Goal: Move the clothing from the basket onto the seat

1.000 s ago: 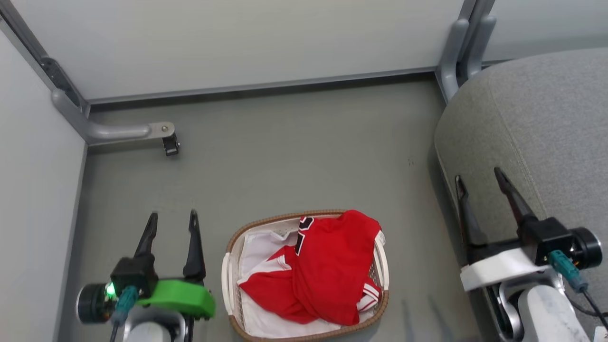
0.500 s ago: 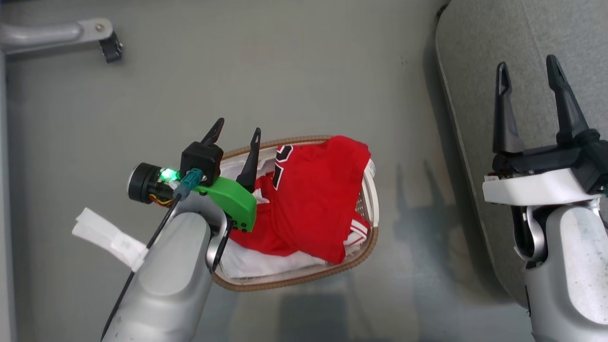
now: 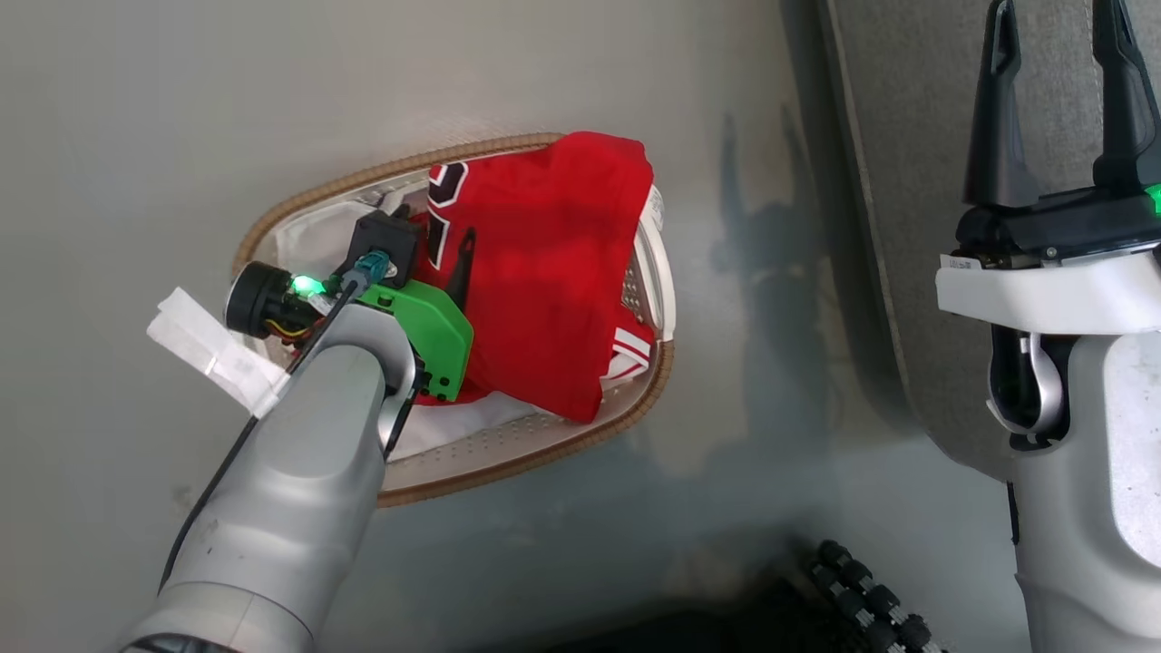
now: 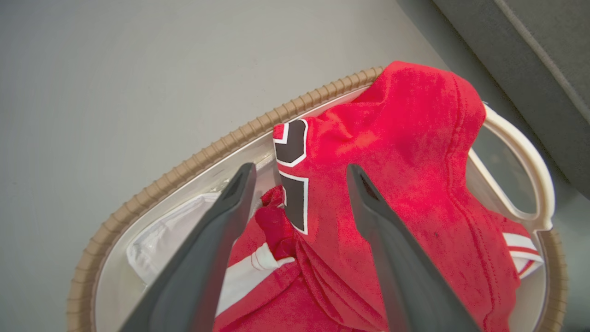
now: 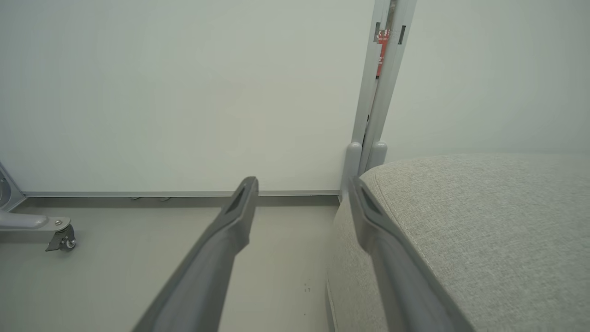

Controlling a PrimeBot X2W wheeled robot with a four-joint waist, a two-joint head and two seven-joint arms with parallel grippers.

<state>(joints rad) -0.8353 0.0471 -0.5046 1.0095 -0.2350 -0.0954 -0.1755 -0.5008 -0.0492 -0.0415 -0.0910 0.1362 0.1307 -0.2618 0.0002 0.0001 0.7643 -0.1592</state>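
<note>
The red clothing [image 3: 544, 272] with white-striped trim and a black-and-white mark lies heaped in the oval white basket [image 3: 317, 186] on the floor. My left gripper [image 3: 435, 231] hangs open inside the basket's rim, its fingers reaching down to the garment's left side. In the left wrist view the gripper [image 4: 300, 169] straddles the black-and-white mark on the clothing [image 4: 405, 184], with nothing pinched. The basket rim [image 4: 184, 177] curves behind. The grey seat [image 3: 907, 136] stands right of the basket. My right gripper [image 3: 1057, 14] is open and empty over the seat's edge [image 5: 484, 221], its fingertips spread [image 5: 303, 184].
A plain white sheet [image 4: 156, 240] lies under the garment in the basket. A pale wall panel with a grey post [image 5: 378, 92] stands behind the seat, and a caster foot [image 5: 60, 235] sits at the far left. A dark ribbed part [image 3: 862, 599] shows at the bottom.
The head camera has tilted down, shifting the whole picture. My left gripper has moved from beside the basket to over it and down onto the red garment. Both grippers stay open.
</note>
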